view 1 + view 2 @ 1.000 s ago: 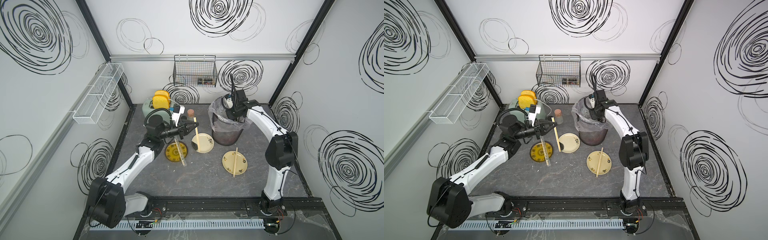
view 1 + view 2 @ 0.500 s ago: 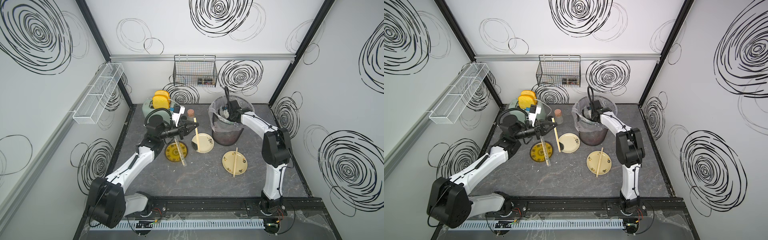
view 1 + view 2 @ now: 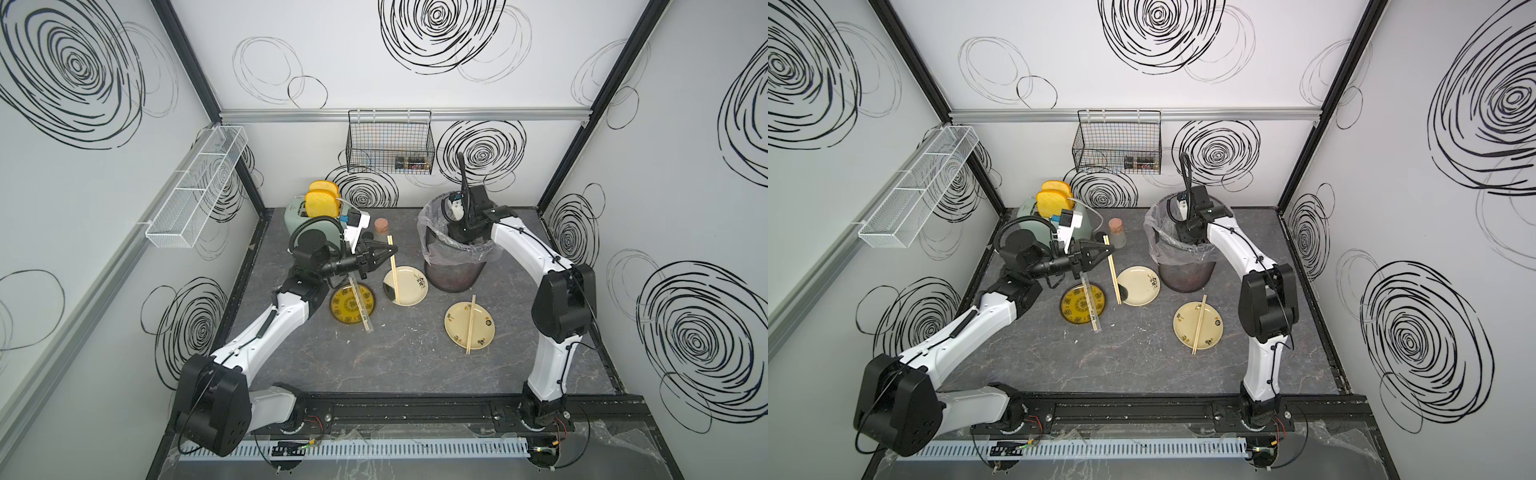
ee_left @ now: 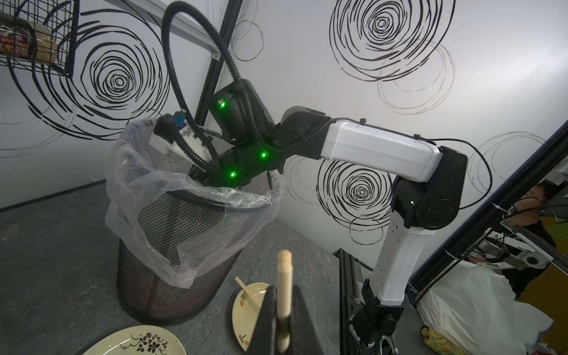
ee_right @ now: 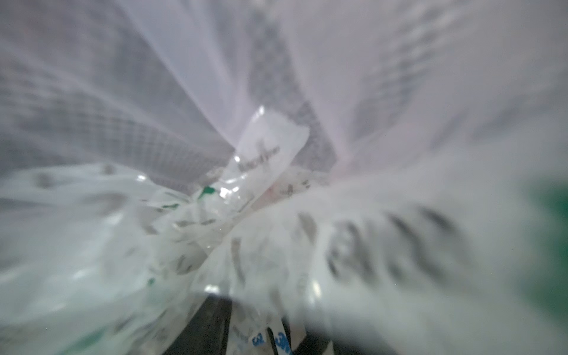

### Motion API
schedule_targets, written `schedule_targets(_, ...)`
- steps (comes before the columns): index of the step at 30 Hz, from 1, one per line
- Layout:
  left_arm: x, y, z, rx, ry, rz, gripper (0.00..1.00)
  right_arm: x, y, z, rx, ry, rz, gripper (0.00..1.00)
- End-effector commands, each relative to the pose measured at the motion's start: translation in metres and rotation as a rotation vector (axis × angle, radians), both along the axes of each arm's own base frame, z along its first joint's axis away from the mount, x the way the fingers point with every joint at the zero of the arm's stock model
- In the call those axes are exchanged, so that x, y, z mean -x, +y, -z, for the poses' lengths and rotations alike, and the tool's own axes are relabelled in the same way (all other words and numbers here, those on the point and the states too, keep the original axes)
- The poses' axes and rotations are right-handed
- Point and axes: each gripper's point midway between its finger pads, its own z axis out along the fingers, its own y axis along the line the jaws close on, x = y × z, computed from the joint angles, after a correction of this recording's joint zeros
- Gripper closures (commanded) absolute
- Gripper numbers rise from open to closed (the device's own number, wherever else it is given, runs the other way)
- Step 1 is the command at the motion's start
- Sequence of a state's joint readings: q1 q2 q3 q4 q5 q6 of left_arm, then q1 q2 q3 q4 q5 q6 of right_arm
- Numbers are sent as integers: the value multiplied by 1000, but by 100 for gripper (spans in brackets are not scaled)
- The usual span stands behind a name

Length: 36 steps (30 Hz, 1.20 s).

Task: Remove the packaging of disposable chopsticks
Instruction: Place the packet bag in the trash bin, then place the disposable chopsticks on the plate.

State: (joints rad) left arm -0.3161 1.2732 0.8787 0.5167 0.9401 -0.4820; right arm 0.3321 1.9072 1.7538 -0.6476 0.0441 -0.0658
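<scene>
Three pale wooden chopstick pairs (image 3: 471, 324) showed; one clear printed plastic sleeve (image 3: 360, 305) lay near the left pincer (image 3: 391, 250), which pinched a bare pair (image 3: 393, 274). The right pincer, hidden inside a black mesh bin (image 3: 455, 274), was unreadable.

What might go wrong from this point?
1. The right arm reaches deep into the bin; pulling out may snag the loose liner and drag it.
2. The left hand pinches the chopsticks near one end; they might pivot or slip and miss the cream plate.
</scene>
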Motion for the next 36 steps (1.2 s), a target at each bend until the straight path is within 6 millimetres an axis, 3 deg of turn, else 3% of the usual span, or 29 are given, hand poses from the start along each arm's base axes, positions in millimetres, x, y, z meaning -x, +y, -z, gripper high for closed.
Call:
schedule_targets(1,2,-1,-12,8,-49,0,100,9,-2,-45,-33,-66,-3,40)
schedule_targets(10,2,-2,-11,9,-49,5,100,31,-2,-117,-154,-226,-6,33)
schedule_targets(15,2,-5,-9,3,-44,7,100,49,-5,-143,-222,-285,-7,31)
schedule_targets(20,2,-9,-4,-10,-36,12,100,83,-10,-175,-321,-406,-39,29)
schedule_targets(23,3,-11,-2,-16,-31,16,100,116,-12,-189,-404,-499,-79,29)
schedule_targets(27,1,-15,3,-28,-10,11,100,182,7,-194,-602,-573,-257,28)
schedule_targets(30,-6,-16,12,-59,10,-30,100,219,14,-186,-681,-578,-335,27)
schedule_targets(32,-16,-19,23,-81,65,-75,100,239,26,-171,-690,-546,-404,28)
schedule_targets(36,-39,-26,64,-172,215,-191,100,260,39,-125,-638,-486,-427,30)
